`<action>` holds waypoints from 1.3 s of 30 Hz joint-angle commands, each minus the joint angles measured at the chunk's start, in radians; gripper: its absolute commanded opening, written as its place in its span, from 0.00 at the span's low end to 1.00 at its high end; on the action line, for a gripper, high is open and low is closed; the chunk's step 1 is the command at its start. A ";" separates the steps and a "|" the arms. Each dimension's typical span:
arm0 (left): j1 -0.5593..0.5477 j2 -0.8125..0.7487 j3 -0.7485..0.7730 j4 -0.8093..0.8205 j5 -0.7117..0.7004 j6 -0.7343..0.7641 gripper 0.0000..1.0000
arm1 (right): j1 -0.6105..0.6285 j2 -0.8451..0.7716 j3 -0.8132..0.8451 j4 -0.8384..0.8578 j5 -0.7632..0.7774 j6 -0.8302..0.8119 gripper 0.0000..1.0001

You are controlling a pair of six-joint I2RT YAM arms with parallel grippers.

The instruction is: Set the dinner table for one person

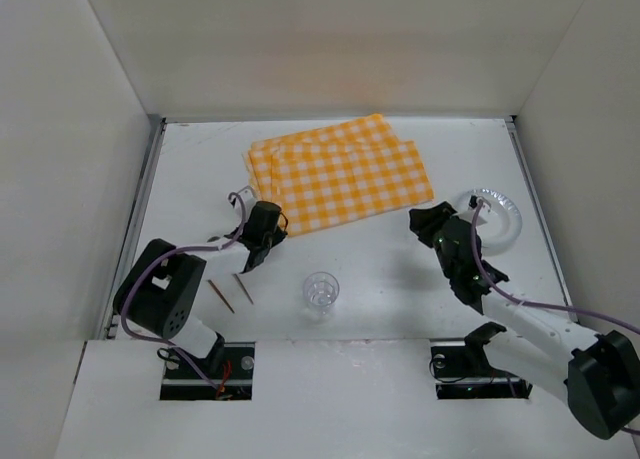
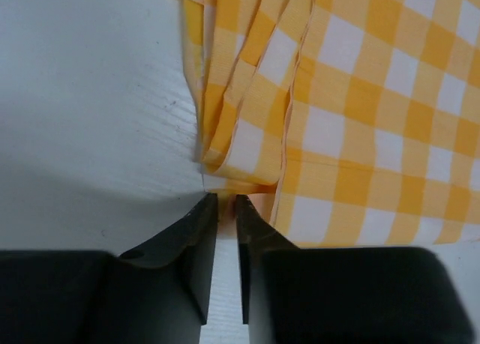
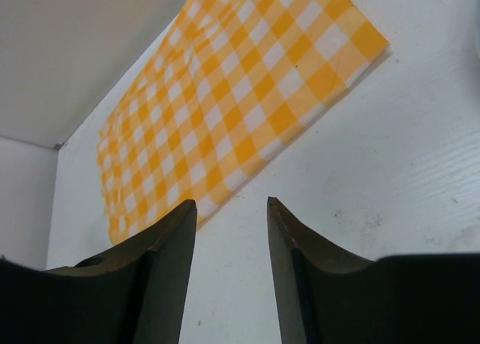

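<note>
Left gripper pinching cloth, dinner table crosswise

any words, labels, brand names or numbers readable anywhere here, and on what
None can be read in any view.
The cloth carries only orange-and-white checks, no print.
The cup and the plate show no label or mark that can be made out.

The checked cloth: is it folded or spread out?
Folded. The checked cloth lies in several stacked layers, with their edges fanned out at its near-left corner.
</note>
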 commanded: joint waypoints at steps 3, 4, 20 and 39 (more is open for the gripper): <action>0.130 -0.025 -0.044 0.041 0.001 -0.004 0.06 | -0.020 -0.116 -0.028 -0.120 0.016 0.010 0.54; 0.153 -0.029 -0.047 0.041 0.004 0.002 0.05 | -0.028 -0.145 -0.033 -0.148 0.022 0.019 0.55; 0.086 -0.147 -0.118 0.065 0.090 -0.021 0.43 | -0.171 -0.172 -0.029 -0.252 0.026 0.010 0.65; 0.141 0.063 -0.047 0.142 0.010 -0.058 0.03 | -0.198 0.369 0.176 0.018 -0.070 0.084 0.54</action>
